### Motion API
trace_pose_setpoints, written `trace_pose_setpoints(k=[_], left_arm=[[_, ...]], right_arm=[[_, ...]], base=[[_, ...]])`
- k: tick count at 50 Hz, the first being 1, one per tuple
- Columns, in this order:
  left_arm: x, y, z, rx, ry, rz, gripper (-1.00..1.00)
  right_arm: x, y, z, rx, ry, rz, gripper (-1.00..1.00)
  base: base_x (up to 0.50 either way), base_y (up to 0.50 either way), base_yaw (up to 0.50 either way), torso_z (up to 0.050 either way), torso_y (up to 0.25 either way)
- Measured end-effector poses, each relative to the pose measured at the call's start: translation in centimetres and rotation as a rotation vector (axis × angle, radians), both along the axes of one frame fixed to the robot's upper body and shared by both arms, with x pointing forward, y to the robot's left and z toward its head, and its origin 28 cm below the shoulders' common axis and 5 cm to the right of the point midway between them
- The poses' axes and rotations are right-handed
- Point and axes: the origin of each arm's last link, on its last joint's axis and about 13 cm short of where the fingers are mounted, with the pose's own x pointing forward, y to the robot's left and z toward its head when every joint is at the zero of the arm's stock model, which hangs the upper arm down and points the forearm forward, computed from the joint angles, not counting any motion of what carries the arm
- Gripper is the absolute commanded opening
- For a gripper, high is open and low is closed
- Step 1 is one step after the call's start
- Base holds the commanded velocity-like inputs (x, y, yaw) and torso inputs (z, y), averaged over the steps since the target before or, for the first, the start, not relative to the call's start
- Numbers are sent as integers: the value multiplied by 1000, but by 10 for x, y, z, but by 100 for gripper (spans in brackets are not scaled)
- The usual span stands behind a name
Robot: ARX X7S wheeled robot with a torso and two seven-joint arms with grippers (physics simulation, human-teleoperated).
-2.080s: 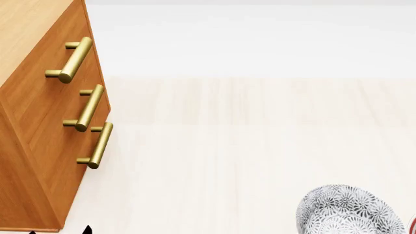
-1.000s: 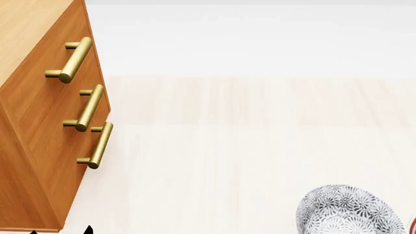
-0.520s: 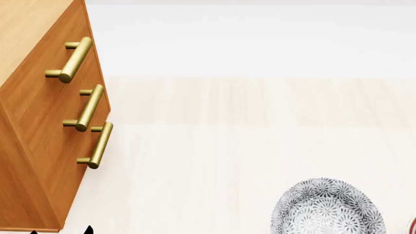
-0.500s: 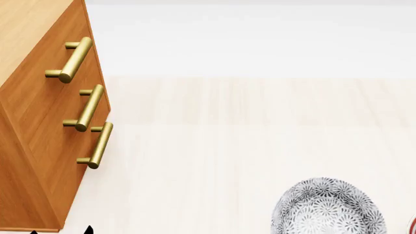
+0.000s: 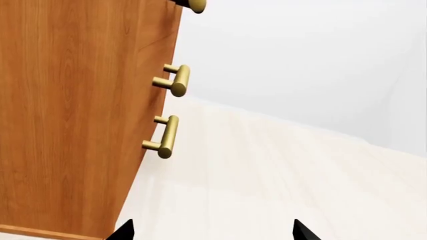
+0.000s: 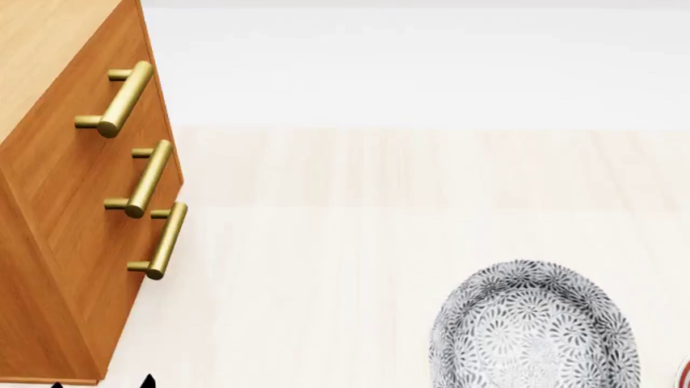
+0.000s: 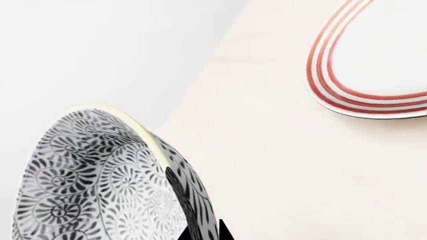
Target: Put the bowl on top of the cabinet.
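at far left of the head view stands the cabinet (image 6: 65, 202), orange-brown wood w/ three brass bar handles (image 6: 140, 178) down its drawer fronts, drawers closed. bowl (image 6: 534, 327) sits low right of that view, well apart from the cabinet, tilted, nothing inside it; white w/ dense grey-black floral print in and out, pale rim. plate (image 7: 373, 60), white w/ red rings, lies on the pale floor (image 6: 377, 226) near the bowl. right gripper (image 7: 203, 232) pinches the bowl's wall. left gripper (image 5: 210, 232): tips spread, holding nothing, beside the cabinet.
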Motion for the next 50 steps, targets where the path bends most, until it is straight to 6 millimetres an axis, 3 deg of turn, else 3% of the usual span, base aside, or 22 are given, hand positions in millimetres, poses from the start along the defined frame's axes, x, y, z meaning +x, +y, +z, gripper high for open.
trace_pose_setpoints(k=[38, 50], left_arm=[[1, -1, -1, 8, 1, -10, 100], [-2, -1, 2, 5, -9, -14, 100]], right_arm=[[-8, 19, 9, -326, -111, 49, -100], [-8, 24, 22, -427, -132, 44, -100]], base=[[0, 0, 0, 0, 0], [0, 0, 0, 0, 1]])
